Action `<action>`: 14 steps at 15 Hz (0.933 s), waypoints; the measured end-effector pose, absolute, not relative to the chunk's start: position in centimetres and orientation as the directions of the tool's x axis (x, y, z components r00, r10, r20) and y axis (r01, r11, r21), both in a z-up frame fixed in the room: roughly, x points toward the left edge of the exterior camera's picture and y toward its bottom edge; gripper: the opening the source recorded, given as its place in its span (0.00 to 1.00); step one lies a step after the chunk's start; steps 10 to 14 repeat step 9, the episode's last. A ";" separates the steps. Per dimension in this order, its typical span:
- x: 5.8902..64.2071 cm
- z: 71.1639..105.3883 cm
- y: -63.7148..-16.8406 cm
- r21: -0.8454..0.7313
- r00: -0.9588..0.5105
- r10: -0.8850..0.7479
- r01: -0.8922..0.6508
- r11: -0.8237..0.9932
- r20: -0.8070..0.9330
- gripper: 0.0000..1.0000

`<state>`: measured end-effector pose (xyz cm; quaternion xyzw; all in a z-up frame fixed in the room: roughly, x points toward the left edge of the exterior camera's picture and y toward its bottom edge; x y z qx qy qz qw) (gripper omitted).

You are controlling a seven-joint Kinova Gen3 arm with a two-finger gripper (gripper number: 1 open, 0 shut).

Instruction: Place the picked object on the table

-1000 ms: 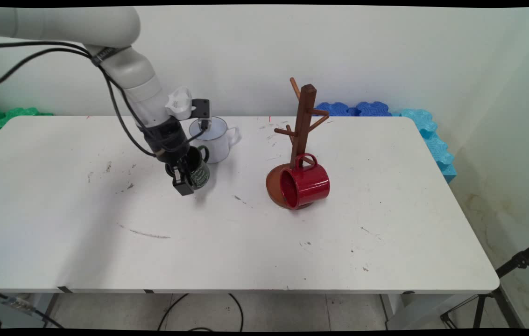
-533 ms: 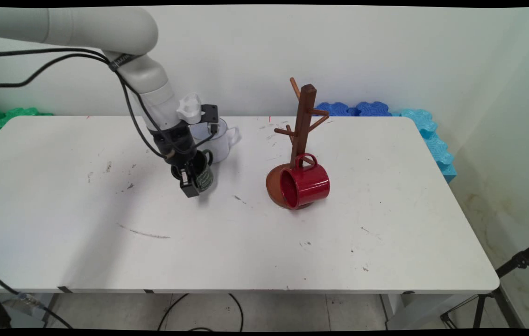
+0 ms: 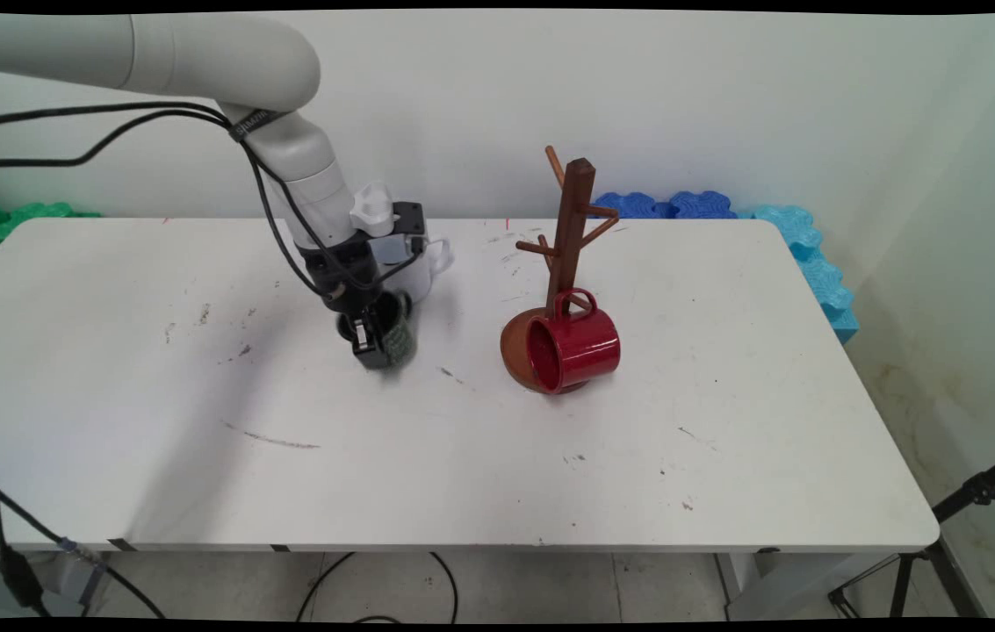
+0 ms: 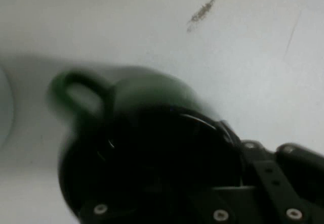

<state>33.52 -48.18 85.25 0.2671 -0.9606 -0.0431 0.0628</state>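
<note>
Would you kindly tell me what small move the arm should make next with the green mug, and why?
Probably a short move further down, to set the mug on the table and let go. The tool appears clamped on the dark green mug, low over the table, with the white mug close behind. Rising first should avoid dragging or bumping it.

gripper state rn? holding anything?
Gripper: shut on the green mug, gripping its rim, one finger inside.

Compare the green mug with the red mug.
The green mug is dark and sits in the gripper, beside a white mug; the red mug is glossy and held by nothing. The green mug's mouth faces up; the red mug hangs by its handle on the wooden rack, mouth sideways. Both have one loop handle.
</note>
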 end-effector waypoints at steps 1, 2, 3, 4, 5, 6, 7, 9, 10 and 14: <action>33.5 85.0 -48.4 0.118 -0.849 -0.520 -0.509 0.853 0.098 1.00; 33.5 84.9 -48.5 0.118 -0.848 -0.520 -0.509 0.853 0.099 1.00; 33.5 84.7 -48.7 0.119 -0.847 -0.522 -0.510 0.852 0.101 1.00; 33.4 84.6 -48.8 0.119 -0.846 -0.523 -0.511 0.851 0.105 1.00; 33.4 84.4 -49.0 0.119 -0.846 -0.522 -0.510 0.852 0.109 1.00; 33.4 84.4 -49.0 0.119 -0.845 -0.522 -0.510 0.852 0.113 1.00; 33.4 84.4 -49.1 0.118 -0.844 -0.522 -0.510 0.852 0.119 1.00; 33.4 84.5 -49.2 0.118 -0.839 -0.526 -0.513 0.850 0.139 1.00; 33.4 84.5 -49.2 0.118 -0.839 -0.526 -0.513 0.850 0.139 1.00; 33.4 84.5 -49.2 0.118 -0.839 -0.526 -0.513 0.850 0.139 1.00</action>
